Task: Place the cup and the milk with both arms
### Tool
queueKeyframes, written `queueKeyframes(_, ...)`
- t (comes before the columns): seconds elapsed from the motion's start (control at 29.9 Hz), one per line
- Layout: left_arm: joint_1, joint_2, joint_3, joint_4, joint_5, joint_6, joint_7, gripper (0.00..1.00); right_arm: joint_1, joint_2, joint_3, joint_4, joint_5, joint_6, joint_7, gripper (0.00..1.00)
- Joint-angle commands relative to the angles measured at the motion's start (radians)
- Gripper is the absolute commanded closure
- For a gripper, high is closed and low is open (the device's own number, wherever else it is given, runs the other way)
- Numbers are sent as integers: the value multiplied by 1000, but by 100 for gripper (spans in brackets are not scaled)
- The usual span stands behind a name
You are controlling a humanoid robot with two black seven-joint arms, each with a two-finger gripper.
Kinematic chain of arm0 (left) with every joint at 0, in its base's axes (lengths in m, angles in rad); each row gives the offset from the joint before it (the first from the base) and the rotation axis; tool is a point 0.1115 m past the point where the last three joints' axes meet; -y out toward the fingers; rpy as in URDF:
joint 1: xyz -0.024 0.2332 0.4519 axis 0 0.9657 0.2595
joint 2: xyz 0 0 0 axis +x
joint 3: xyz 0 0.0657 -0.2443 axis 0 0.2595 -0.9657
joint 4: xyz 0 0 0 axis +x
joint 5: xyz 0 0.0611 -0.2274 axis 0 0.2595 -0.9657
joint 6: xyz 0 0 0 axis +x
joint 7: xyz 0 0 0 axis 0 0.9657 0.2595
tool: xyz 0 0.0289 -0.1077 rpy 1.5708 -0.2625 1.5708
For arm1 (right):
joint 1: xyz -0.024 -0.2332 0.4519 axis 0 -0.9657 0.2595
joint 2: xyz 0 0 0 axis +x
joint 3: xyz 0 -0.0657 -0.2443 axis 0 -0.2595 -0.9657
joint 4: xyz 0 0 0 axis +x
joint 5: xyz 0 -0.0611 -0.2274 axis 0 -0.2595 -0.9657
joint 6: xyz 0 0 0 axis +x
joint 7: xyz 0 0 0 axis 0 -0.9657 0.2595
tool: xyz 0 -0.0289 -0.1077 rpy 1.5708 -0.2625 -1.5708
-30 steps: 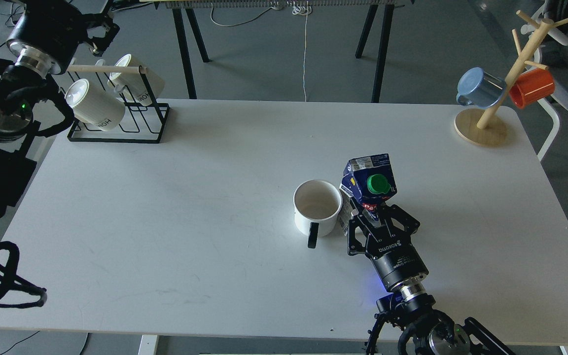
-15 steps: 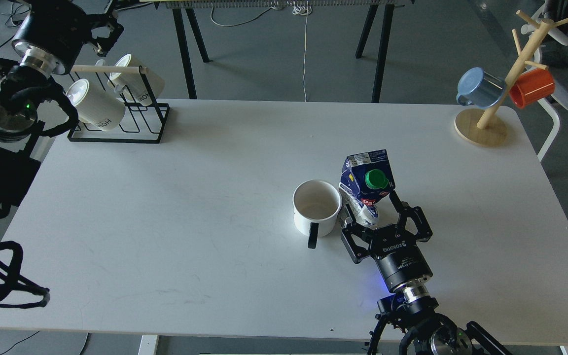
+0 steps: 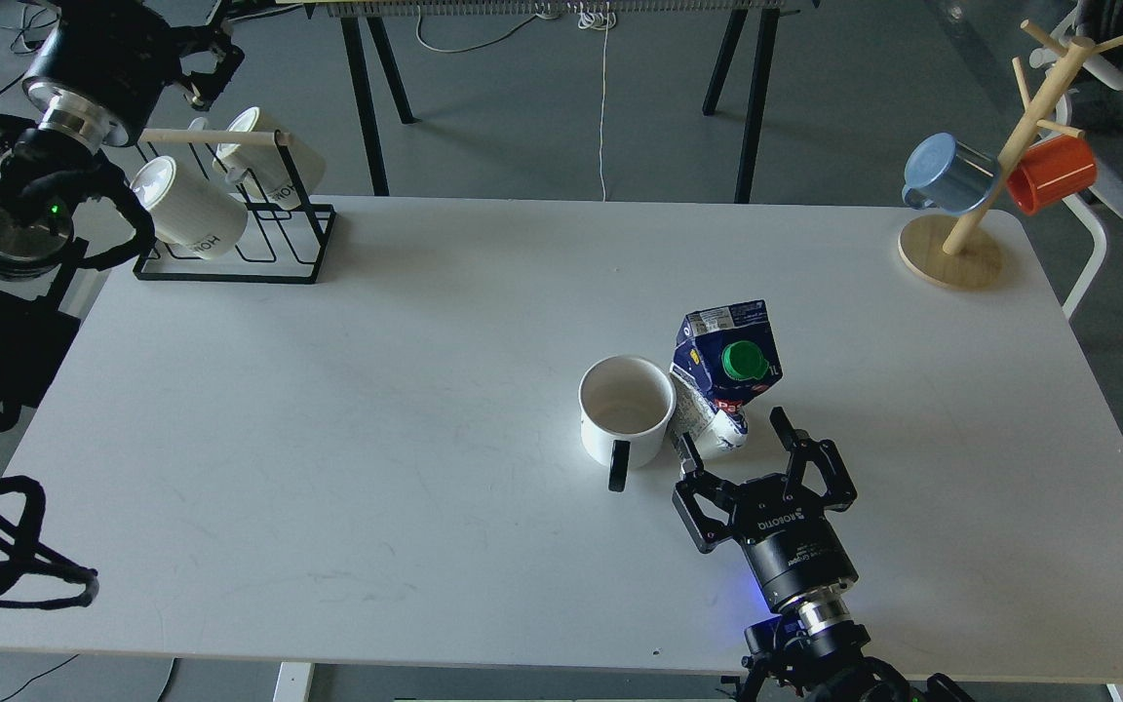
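Note:
A white cup [image 3: 626, 407] with a black handle stands upright on the white table [image 3: 376, 409], handle toward me. A blue milk carton [image 3: 725, 375] with a green cap stands right next to it, on its right, touching or nearly so. My right gripper [image 3: 732, 439] is open and empty, just in front of the carton, its fingers apart from it. My left gripper [image 3: 201, 58] is raised at the far left, above the black mug rack [image 3: 230, 244]; its fingers are dark and I cannot tell their state.
The black wire rack at the back left holds two white mugs [image 3: 186, 208]. A wooden mug tree [image 3: 986, 166] at the back right carries a blue mug [image 3: 947, 174] and an orange mug [image 3: 1051, 173]. Table legs of another table stand behind.
My right gripper opened, let go of the milk carton and drew back toward me. The carton now stands on the table beside the cup. The left arm barely moved.

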Motion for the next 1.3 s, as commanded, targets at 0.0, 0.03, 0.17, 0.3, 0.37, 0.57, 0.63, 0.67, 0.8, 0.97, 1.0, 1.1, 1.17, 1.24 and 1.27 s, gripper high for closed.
queueKeyframes(0.0, 2, 1, -1, -1, 0, 0, 0, 1, -16, 0, 0, 18, -21, 0, 0, 2)
queueKeyframes(0.03, 2, 1, -1, -1, 0, 0, 0, 1, -18, 0, -1, 21, -24, 0, 0, 2)
queueKeyframes(0.17, 2, 1, -1, -1, 0, 0, 0, 1, -28, -21, -5, 36, -44, 0, 0, 2)
queueKeyframes(0.3, 2, 1, -1, -1, 0, 0, 0, 1, -54, -40, -3, 76, -80, 0, 0, 2)
queueKeyframes(0.37, 0, 1, -1, -1, 0, 0, 0, 1, -68, -51, -3, 95, -103, 0, 0, 2)
queueKeyframes(0.57, 0, 3, -1, -1, -2, 0, 0, 1, -131, -119, 3, 184, -139, 0, 0, 2)
queueKeyframes(0.63, 0, 8, -1, -1, -2, 0, 0, 1, -148, -175, 17, 219, -147, 0, 0, 2)
queueKeyframes(0.67, 0, 8, -1, -2, -2, 0, -1, 1, -148, -210, 26, 237, -150, 0, 0, 2)
queueKeyframes(0.8, 2, 14, -2, -2, -2, 0, 0, 1, -151, -351, 106, 286, -153, 0, 0, 2)
queueKeyframes(0.97, 8, 5, -2, -2, -3, 0, 5, 1, -139, -509, 262, 288, -153, 0, -3, 2)
queueKeyframes(1.0, 9, 0, -4, -2, -3, 0, 5, 1, -133, -531, 299, 284, -153, 0, -8, 2)
queueKeyframes(1.1, 17, -29, -14, -2, -3, 0, 3, 1, -67, -563, 382, 264, -155, 0, -17, 2)
queueKeyframes(1.17, 26, -44, -18, -2, -6, 0, 3, 1, 3, -595, 396, 235, -150, 0, -25, 2)
queueKeyframes(1.24, 47, -64, -28, -2, -8, 0, 0, 0, 95, -644, 382, 187, -138, 0, -26, 2)
queueKeyframes(1.27, 57, -80, -42, -2, -8, 0, 2, 0, 155, -662, 370, 158, -136, 0, -26, 2)
